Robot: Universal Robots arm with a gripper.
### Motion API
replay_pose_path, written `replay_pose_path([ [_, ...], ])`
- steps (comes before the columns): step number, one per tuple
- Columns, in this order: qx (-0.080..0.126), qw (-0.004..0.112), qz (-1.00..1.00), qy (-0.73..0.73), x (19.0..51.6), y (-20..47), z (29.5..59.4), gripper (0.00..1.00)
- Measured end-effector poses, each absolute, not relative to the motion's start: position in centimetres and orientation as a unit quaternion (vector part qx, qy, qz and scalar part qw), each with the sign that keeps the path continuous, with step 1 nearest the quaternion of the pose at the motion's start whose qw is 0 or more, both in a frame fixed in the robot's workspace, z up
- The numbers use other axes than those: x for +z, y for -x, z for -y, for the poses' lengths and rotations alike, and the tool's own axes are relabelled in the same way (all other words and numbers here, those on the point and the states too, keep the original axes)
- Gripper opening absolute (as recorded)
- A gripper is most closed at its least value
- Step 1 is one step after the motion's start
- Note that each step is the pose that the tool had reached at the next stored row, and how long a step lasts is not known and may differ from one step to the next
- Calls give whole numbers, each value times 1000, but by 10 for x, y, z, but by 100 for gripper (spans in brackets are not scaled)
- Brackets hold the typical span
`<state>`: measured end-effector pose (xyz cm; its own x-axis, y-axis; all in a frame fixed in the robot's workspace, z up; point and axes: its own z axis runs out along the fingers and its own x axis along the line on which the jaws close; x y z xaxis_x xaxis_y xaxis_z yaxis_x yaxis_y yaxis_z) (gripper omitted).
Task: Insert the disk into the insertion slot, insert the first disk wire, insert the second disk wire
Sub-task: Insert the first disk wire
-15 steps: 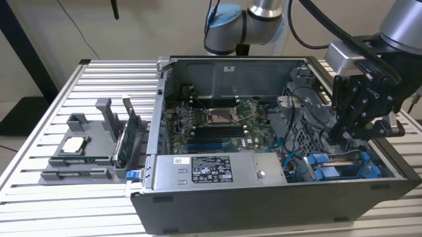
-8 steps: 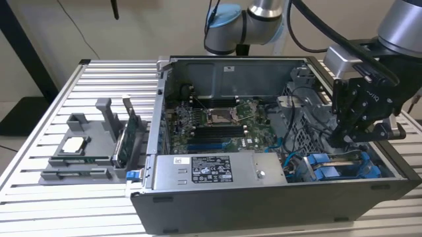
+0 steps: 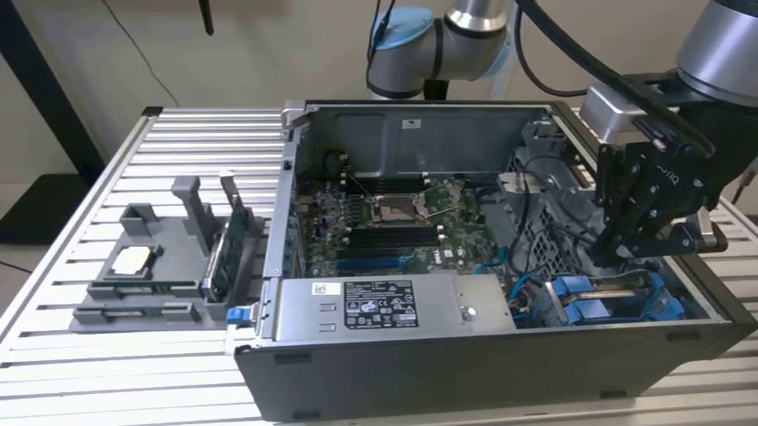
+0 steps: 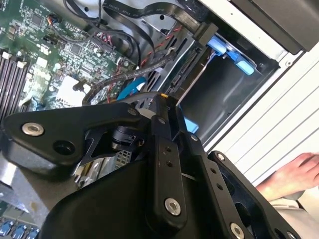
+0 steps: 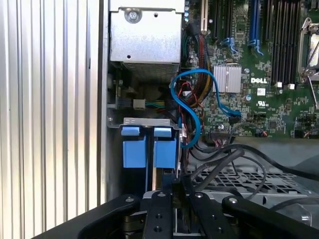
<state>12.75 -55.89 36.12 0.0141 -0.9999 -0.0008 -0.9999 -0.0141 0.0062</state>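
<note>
Inside the computer case [image 3: 474, 377], the disk [image 5: 166, 152] in its blue frame sits in the insertion slot [image 5: 144, 121], beside the case's grey box [image 3: 391, 302]. The gripper [image 4: 160, 100] hangs just over it, fingers closed together.

The exterior view looks down at an angle from outside the open computer case [image 3: 474, 373]. It is wide enough to show the slatted desk [image 3: 177, 142] and the arm [image 3: 722, 44] at the exterior view's right. Both wrist views sit close above the case interior. They share the green board [image 5: 259, 99] and the insertion slot [image 5: 144, 121].
</note>
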Motion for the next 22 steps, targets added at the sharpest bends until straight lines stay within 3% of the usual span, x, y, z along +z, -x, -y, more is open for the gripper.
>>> replay_pose_path([
  [22,8,-3,702,-712,355,-136,559,19],
])
